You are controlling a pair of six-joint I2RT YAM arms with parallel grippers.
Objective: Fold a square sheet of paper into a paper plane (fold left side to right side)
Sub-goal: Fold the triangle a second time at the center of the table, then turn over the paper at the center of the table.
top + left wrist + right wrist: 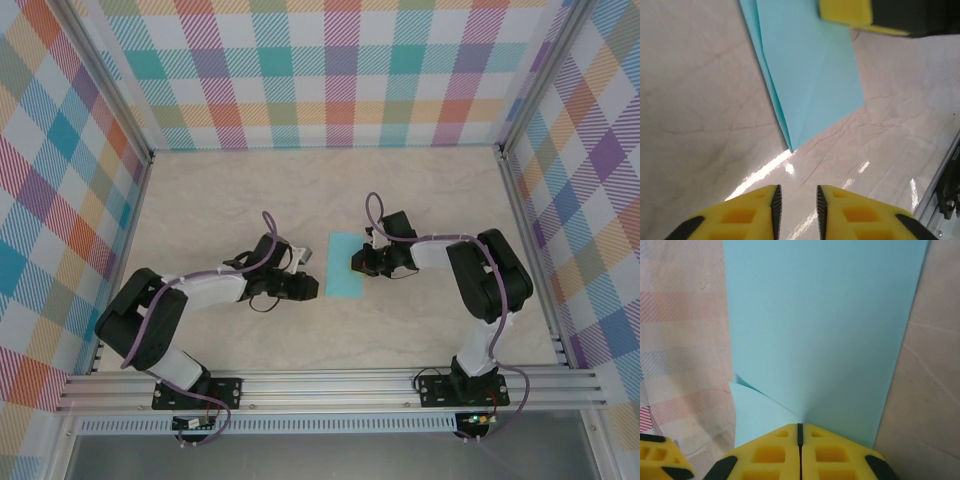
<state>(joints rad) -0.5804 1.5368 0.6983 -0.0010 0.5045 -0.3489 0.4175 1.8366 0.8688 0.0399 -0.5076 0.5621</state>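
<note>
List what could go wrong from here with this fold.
1. The right end effector is closed on one edge of the paper, where a layer splays out beside the pinch; pulling could shift the layers and skew the crease.
2. The left end effector is open, short of the paper's corner, so the sheet may slide on the glossy table.
</note>
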